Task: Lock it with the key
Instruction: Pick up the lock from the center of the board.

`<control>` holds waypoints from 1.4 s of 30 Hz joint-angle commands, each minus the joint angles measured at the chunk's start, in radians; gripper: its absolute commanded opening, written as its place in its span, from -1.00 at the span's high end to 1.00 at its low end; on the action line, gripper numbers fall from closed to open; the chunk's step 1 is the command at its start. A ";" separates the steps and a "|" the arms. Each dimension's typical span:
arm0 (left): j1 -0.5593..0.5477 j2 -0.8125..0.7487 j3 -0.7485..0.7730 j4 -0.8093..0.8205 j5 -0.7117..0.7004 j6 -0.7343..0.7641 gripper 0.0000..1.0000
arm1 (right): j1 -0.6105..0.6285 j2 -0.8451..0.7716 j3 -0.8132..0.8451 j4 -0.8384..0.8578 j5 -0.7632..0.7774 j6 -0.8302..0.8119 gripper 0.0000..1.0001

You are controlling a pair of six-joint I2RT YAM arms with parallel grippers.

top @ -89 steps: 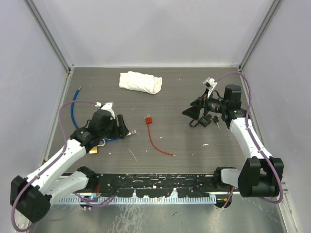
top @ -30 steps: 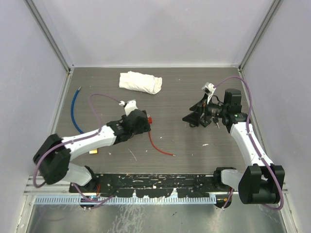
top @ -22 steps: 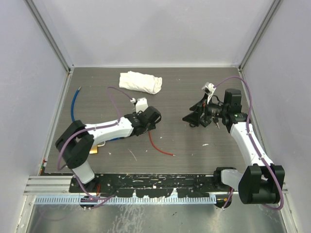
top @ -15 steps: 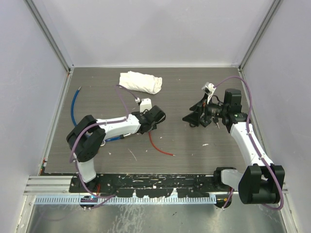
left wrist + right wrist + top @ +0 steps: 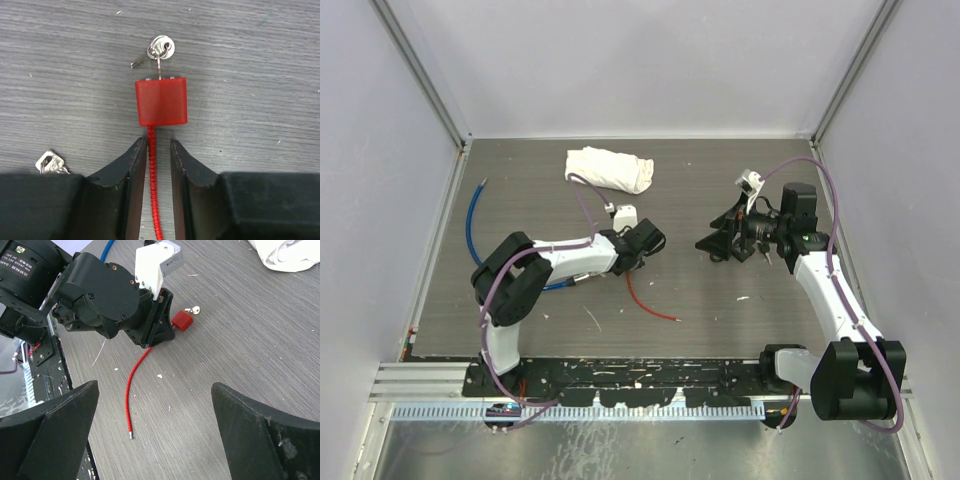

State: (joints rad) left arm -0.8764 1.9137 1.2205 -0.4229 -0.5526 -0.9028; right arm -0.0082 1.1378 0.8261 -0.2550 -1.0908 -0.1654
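Right wrist view: white print is showing on the black motor housing [image 5: 31,262] of the left arm, at the top left corner. The lower line is reading "...IGENT ACTUATOR", with its start cut off by the frame edge. The line above it is running as a short string of characters, too small to be sure of.

Same view: a grey sticker [image 5: 170,261] is sitting on the white camera mount [image 5: 150,267]. Whatever is printed on it is coming out too blurred to read.

Left wrist view: the key [image 5: 161,48] is showing too small and glary for any stamp on its head to be read.

Top external view: nothing is resolving into legible text.
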 commanded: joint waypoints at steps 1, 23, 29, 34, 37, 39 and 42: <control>0.017 0.014 0.022 0.005 -0.005 0.001 0.53 | 0.005 -0.012 0.013 0.039 -0.014 0.007 -1.00; -0.010 -0.336 -0.269 0.590 -0.011 0.583 1.00 | 0.010 0.018 -0.053 0.201 -0.101 0.157 -1.00; -0.010 -0.452 -0.431 0.880 0.132 0.753 1.00 | 0.031 0.025 -0.164 0.513 -0.124 0.385 -1.00; -0.010 -0.503 -0.507 0.994 0.234 0.793 1.00 | 0.074 0.027 -0.227 0.716 -0.112 0.466 -1.00; -0.010 -0.520 -0.555 1.075 0.280 0.813 1.00 | 0.108 0.040 -0.247 0.792 -0.075 0.465 -1.00; -0.009 -0.529 -0.573 1.095 0.308 0.824 1.00 | 0.123 0.060 -0.254 0.850 -0.032 0.500 -1.00; -0.010 -0.544 -0.578 1.089 0.359 0.826 1.00 | 0.154 0.111 -0.290 1.076 0.017 0.681 -1.00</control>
State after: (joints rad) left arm -0.8825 1.4269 0.6426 0.5117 -0.2798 -0.1143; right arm 0.1127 1.2003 0.5705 0.4858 -1.1488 0.3153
